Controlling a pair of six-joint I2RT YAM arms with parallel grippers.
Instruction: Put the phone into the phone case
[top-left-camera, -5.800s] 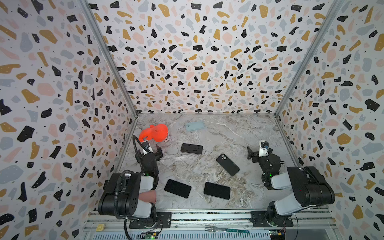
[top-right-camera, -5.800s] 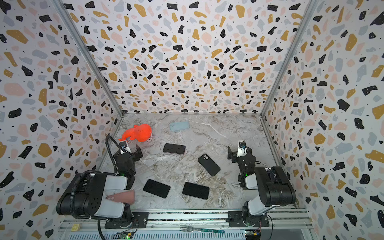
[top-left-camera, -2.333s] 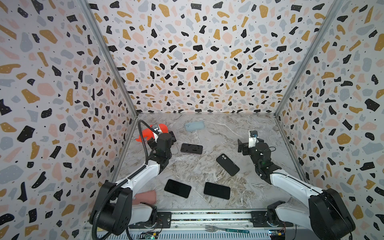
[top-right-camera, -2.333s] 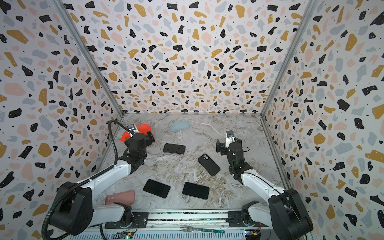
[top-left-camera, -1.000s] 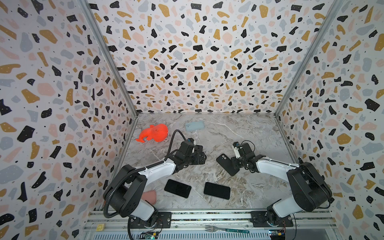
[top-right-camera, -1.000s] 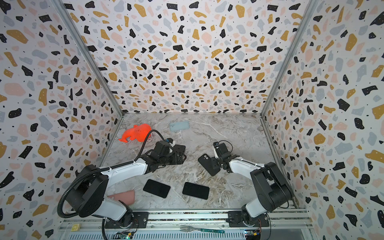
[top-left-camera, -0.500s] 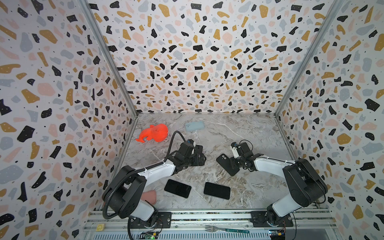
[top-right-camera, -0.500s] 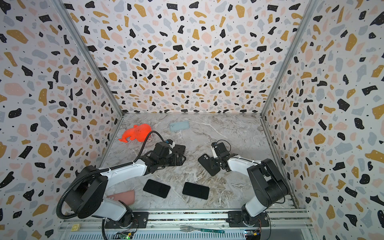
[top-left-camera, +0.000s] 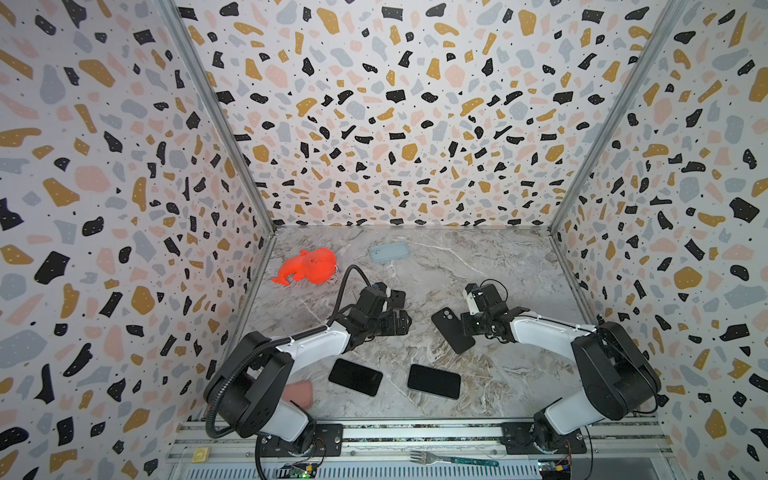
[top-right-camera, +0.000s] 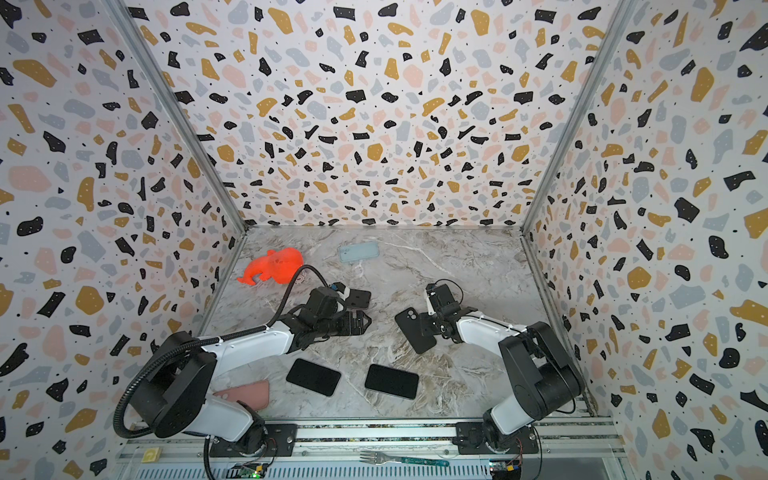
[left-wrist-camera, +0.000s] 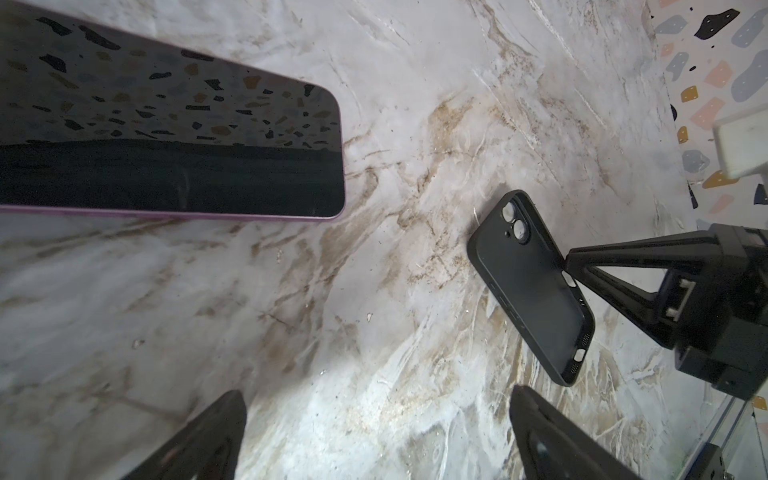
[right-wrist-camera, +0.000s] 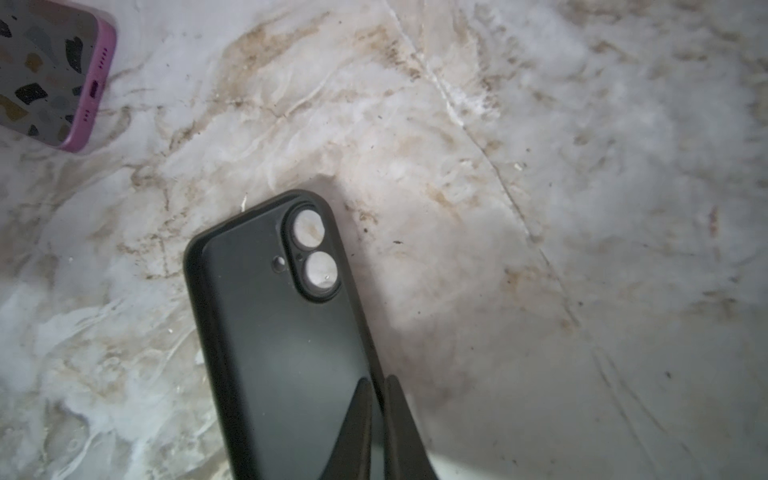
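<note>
The black phone case lies on the marble floor right of the middle, hollow side up, with its camera holes toward the back. My right gripper is shut on the case's long side wall, one finger inside and one outside. A purple-edged phone lies screen up just behind my left gripper. That gripper is open, low over bare floor, holding nothing, and faces the case.
Two black phones lie near the front edge. A pink case sits by the left arm's base. A light blue case and an orange toy are at the back. A fork lies on the front rail.
The right gripper's jaws have closed onto the black case's side wall. The left gripper has stayed open and moved lower and toward the middle, beside the purple-edged phone.
</note>
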